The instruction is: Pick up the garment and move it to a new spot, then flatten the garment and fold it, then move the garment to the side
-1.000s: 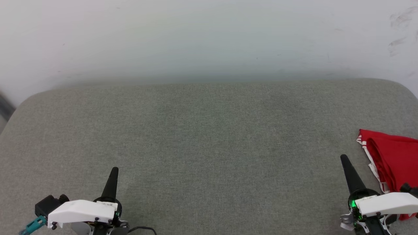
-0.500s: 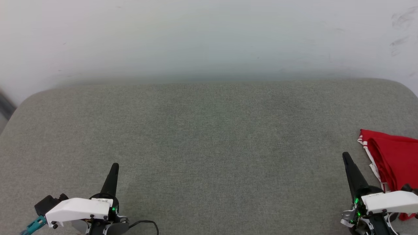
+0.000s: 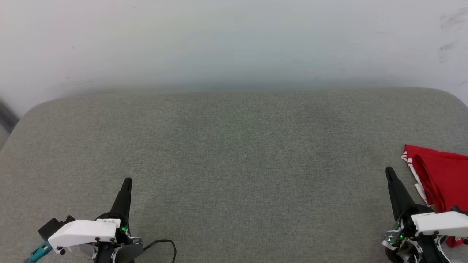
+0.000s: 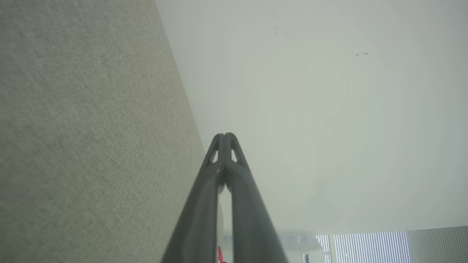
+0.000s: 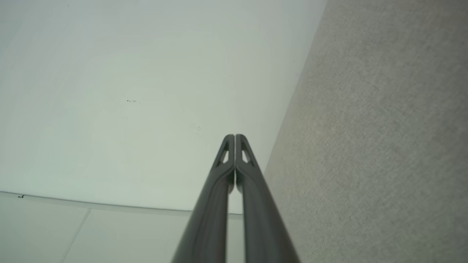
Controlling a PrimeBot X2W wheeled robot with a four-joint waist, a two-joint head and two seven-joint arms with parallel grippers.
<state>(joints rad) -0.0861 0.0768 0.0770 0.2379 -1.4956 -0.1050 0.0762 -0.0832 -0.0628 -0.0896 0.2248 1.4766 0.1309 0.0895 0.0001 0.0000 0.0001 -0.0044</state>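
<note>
The garment (image 3: 442,175), red with a white-striped edge, lies folded at the far right edge of the grey fabric surface (image 3: 234,153), partly cut off by the head view's border. My right gripper (image 3: 389,172) is shut and holds nothing; it stands just left of the garment, apart from it. At the lower left my left gripper (image 3: 127,182) is likewise shut and bare, far from the garment. In the left wrist view the fingertips (image 4: 225,138) touch each other, and a red sliver of the garment (image 4: 220,255) peeks between the fingers. The right wrist view shows the fingertips (image 5: 234,138) pressed together.
A pale wall (image 3: 234,40) rises behind the cushion-like grey surface, whose rounded back corners show left and right. A black cable (image 3: 164,244) loops beside the left wrist.
Both grippers have crept a little away from me up the surface, staying shut. The garment has not moved.
</note>
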